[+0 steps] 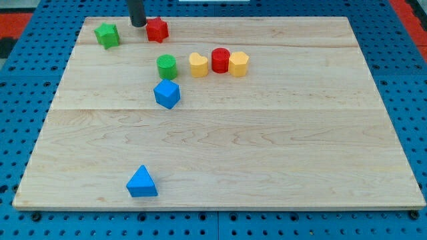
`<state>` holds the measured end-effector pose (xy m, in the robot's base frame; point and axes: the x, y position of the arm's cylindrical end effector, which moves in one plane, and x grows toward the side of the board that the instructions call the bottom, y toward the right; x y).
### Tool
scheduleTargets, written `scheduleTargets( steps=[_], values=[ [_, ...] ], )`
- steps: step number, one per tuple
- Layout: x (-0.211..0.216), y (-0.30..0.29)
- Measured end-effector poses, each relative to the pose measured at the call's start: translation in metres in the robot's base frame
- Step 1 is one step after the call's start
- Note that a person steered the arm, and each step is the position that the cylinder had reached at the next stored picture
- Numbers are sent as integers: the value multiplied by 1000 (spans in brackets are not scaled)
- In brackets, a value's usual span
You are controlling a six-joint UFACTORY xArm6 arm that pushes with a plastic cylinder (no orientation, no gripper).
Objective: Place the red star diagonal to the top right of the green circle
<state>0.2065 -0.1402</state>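
Note:
The red star [157, 29] lies near the view's top edge of the wooden board, left of centre. The green circle [167, 67] lies below it and slightly to the right. My tip [137, 24] stands just left of the red star, touching or nearly touching its left side. The rod rises out of the view's top.
A green star [107, 35] lies left of my tip. A yellow heart [197, 65], a red cylinder [220, 60] and a yellow hexagon block [239, 64] form a row right of the green circle. A blue cube [167, 94] lies below the circle. A blue triangle [141, 182] lies near the bottom edge.

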Motion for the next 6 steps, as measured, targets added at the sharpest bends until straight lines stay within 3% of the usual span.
scheduleTargets(
  steps=[1,2,3,5,6],
  values=[
    [25,72],
    [20,60],
    [13,-5],
    [46,-2],
    [55,29]
  ],
)
